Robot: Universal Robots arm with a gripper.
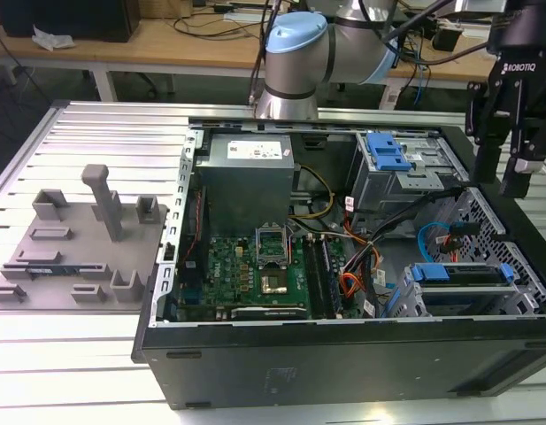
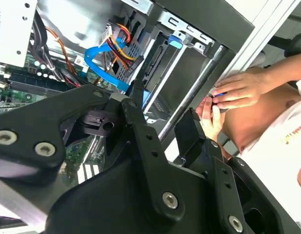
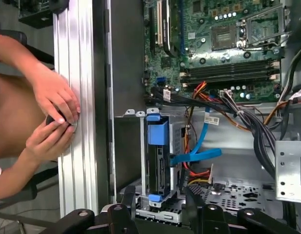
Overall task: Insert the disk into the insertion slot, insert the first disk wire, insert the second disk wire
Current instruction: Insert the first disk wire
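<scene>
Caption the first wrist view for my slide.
Open gripper near the drive cage; a person's hands work at the aluminium table rail.

Lies open from above along part of the case. Tightens at the drive cage: bay taken up by the drive, with the gripper hanging over its end, fingers spread. Crowds on the board side with a blue cable just beside the drive and a bundle of wires near it. Closes past the outer case wall, where two hands rest on the table rail.
</scene>
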